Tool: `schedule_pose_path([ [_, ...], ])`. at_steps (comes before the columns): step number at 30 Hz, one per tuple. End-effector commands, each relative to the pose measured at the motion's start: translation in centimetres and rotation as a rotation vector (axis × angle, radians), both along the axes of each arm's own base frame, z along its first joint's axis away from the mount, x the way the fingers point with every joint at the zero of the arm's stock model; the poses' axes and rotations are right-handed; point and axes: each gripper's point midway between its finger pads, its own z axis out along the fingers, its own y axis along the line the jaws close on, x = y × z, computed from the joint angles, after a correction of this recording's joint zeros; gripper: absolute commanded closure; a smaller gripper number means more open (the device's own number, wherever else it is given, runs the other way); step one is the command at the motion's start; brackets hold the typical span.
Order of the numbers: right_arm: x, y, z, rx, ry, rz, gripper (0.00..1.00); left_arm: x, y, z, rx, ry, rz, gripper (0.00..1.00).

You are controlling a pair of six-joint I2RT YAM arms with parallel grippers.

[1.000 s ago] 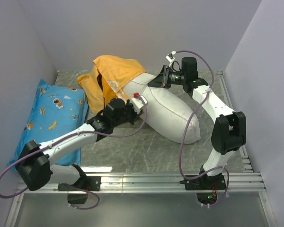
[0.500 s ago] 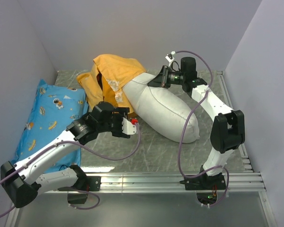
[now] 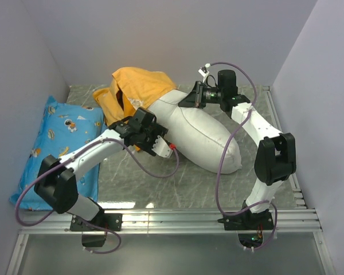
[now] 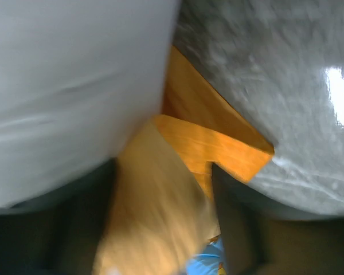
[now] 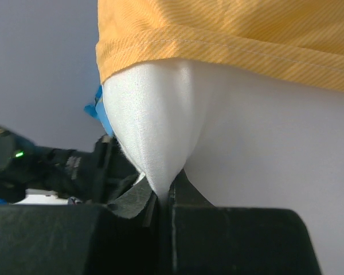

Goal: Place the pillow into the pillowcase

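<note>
I see the white pillow [image 3: 209, 134] lying diagonally on the worktop [image 3: 160, 179], puffy, near end free at right-centre. Far end is tucked under the hem of the orange pillowcase [image 3: 139, 86], which sits bunched and rumpled at the back. Most of the pillow is outside the case.

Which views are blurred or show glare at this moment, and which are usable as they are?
Left wrist: motion blur smears the pillowcase and the pillow, and a bright glare spot sits on the table. Right wrist: sharp where the right gripper pinches the pillow's corner. Top external: sharp and usable, with a bright glare patch on the table's front edge.
</note>
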Motion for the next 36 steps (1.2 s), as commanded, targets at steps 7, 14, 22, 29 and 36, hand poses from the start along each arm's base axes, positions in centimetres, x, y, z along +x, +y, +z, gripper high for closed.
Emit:
schedule_pose_path([
  [7,0.8,1.2,1.5,0.053,-0.046,-0.007,1.0,-2.6,-6.4,4.2,-0.106,0.01,-0.298,1.0],
  [14,2.4,2.9,4.3,0.148,-0.075,-0.067,1.0,-7.8,-17.4,22.7,-0.755,0.05,-0.494,1.0],
  [22,0.3,5.1,-0.3,0.061,-0.053,-0.016,1.0,-7.9,-16.1,19.3,-0.802,0.162,-0.383,1.0],
  [29,-8.2,8.1,-6.3,-0.121,-0.125,0.252,1.0,-14.8,-12.2,13.2,-0.715,0.393,-0.346,1.0],
  [36,-17.3,8.0,-13.8,-0.236,0.041,0.457,0.85,-18.8,-10.0,16.9,-0.814,0.759,-0.041,0.26],
])
